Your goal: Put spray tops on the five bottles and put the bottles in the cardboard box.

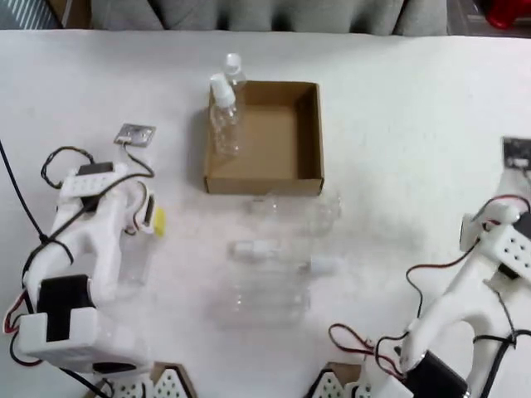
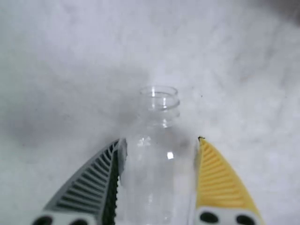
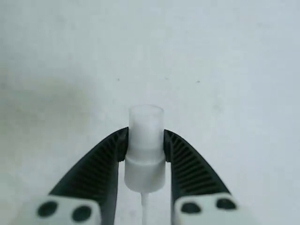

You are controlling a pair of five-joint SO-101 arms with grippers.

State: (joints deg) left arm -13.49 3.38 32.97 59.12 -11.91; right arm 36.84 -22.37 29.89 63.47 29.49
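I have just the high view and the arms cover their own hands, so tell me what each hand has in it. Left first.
Observer: The left hand is shut on a clear bottle that has no spray top on it.
Operator: Now the right.
Observer: The right hand is shut on a white spray top; its thin dip tube runs back between the fingers toward the camera.
Operator: Say whether the bottle's mouth is free.
Observer: It is. The threaded neck sticks out clear of the grip, open, with the white table behind it.
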